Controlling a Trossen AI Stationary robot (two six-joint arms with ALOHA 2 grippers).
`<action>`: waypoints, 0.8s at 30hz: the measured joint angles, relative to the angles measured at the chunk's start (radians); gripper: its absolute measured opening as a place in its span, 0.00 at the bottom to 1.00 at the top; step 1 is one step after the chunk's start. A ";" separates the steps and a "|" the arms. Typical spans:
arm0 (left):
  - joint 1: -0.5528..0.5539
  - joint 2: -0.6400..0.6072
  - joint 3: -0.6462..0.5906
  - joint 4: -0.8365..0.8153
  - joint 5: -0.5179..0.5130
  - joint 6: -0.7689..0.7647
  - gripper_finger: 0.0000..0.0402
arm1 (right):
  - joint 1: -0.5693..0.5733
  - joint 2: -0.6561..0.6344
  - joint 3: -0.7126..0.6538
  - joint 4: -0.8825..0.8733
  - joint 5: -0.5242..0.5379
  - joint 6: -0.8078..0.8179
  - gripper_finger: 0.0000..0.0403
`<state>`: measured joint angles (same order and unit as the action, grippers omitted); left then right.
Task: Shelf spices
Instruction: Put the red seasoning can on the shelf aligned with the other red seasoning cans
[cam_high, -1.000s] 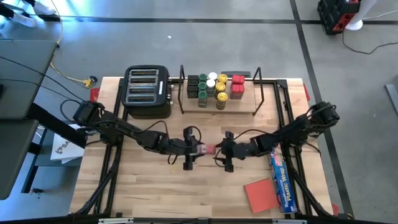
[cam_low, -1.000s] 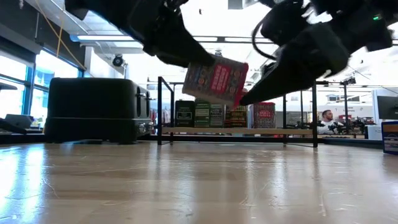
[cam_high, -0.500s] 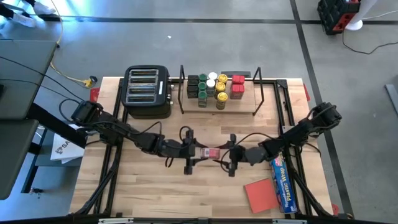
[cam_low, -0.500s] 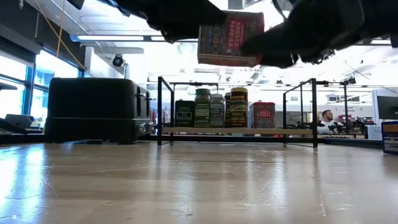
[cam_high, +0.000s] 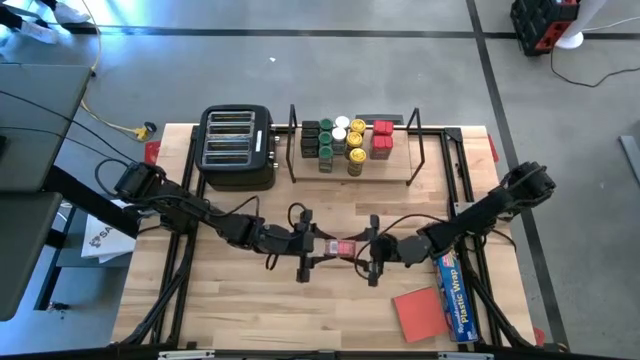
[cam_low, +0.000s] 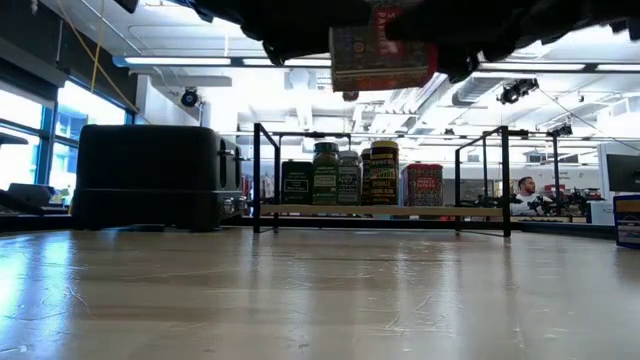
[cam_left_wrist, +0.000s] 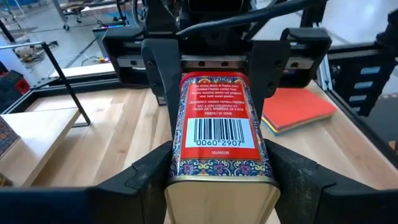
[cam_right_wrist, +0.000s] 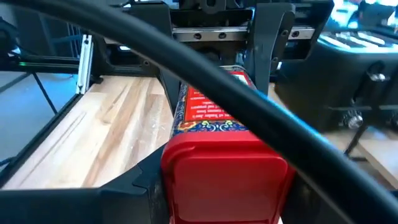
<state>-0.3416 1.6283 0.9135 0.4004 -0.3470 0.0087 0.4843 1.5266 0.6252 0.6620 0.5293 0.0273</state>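
Bare wood (cam_high: 250, 310) seemingly around held tin (cam_high: 343, 247)

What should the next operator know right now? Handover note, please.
Left end effector: gripping one end of a red tin, held in the air over mid-table.
Right end effector: closed on the tin's other end, so this is mid-handover between the arms.
Shelf: about a dozen jars and tins already stand at its left and middle; the right part is bare.
Done: most spices shelved.
Left: one end effector must let go, then the other places the red tin on the shelf. No other loose spice shows on the table.
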 joint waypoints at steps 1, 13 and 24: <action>0.001 0.000 0.001 0.001 0.007 -0.009 0.54 | 0.000 -0.023 0.002 -0.036 -0.001 0.021 0.50; 0.031 -0.002 -0.003 -0.225 -0.085 -0.059 0.71 | -0.214 -0.214 0.505 -1.575 -0.072 0.269 0.50; 0.011 -0.001 -0.004 -0.257 -0.096 -0.098 0.72 | -0.810 -0.061 0.656 -1.835 -0.315 -0.280 0.50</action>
<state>-0.3302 1.6276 0.9096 0.1434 -0.4427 -0.0897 -0.3262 1.4653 1.2812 -1.1730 0.2141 -0.2529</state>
